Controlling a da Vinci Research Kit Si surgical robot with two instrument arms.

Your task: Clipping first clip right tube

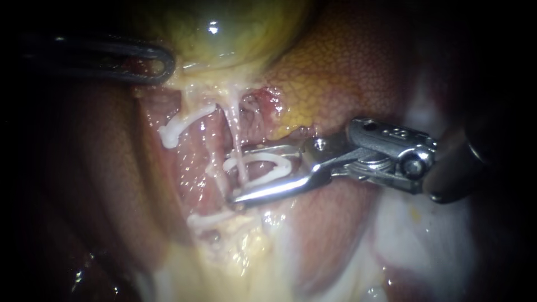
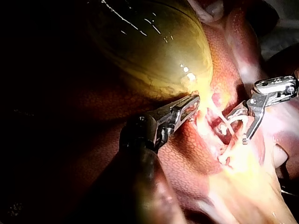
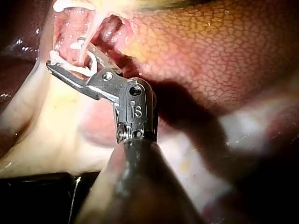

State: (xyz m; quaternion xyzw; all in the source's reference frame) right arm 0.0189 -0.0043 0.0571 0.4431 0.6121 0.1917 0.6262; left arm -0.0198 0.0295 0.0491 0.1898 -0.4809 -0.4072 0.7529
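– Looking at the endoscope view, is the silver right instrument with the hinged metal tip (image 1: 240, 173) actually on the tube yet, or just near it?

– It's on it, sort of. Its jaws stand wide apart, and an open white plastic clip (image 1: 257, 157) sits between them, one arm along each jaw, so both jaws are gripping the clip. The thin pale right tube (image 1: 236, 134) runs down from the yellow-green glossy gallbladder (image 1: 224, 28) and passes straight between the clip's two arms. The clip is open around the tube, not squeezed onto it.

– And the dark left instrument with the looped tip (image 1: 159, 64)?

– It comes in from the left, up by the gallbladder's lower edge. In the left wrist view its jaws lie together, pinching the pale tissue at the gallbladder's base, so it's gripping the gallbladder. It's well apart from the right instrument.

– What's the white curl further left?

– That white curved piece (image 1: 176, 130) lies on the pink tissue beside the tube. I can't tell whether it's a clip. The mottled reddish-brown liver (image 1: 347, 72) sits just above the right instrument's shaft.
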